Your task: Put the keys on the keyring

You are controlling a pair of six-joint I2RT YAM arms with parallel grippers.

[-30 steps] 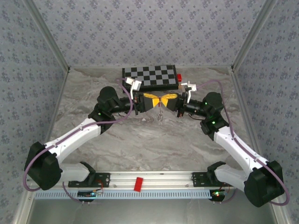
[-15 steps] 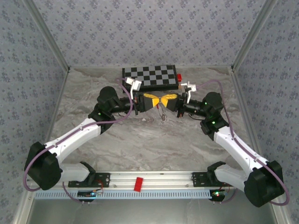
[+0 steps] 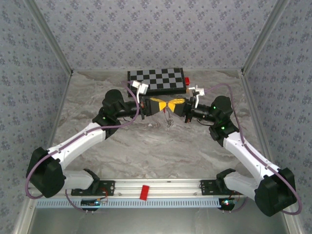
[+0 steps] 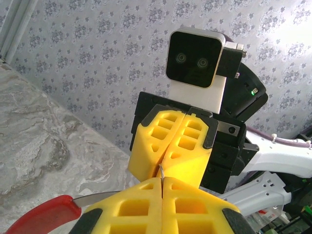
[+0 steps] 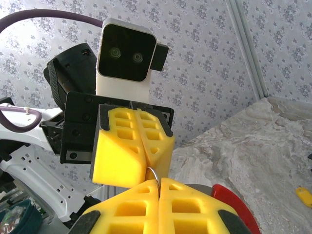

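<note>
- The left gripper (image 3: 163, 105) and the right gripper (image 3: 171, 104) are set tip to tip above the table (image 3: 146, 146), just in front of the chessboard (image 3: 157, 80).
- Both grippers are closed. A thin wire of the keyring (image 4: 97, 196) is clamped in the seam of each, so the keyring is held off the table between them.
- In the left wrist view, the red section (image 4: 44, 217) of the keyring is seen at the lower left, beside the left gripper's own fingers (image 4: 195, 204).
- In the right wrist view, a small wire loop (image 5: 152, 171) is shown bridging the two grippers. A yellow key (image 5: 303, 196) is also seen lying on the table, well apart from them.
- In the overhead view, a faint piece is seen hanging below the meeting point; its form cannot be told.
- Step judged in hand: the keyring is steadied by both grippers and the key is not yet threaded.
- Next move, as judged: one gripper is to be freed for the key while the keyring is kept firm in the other.
</note>
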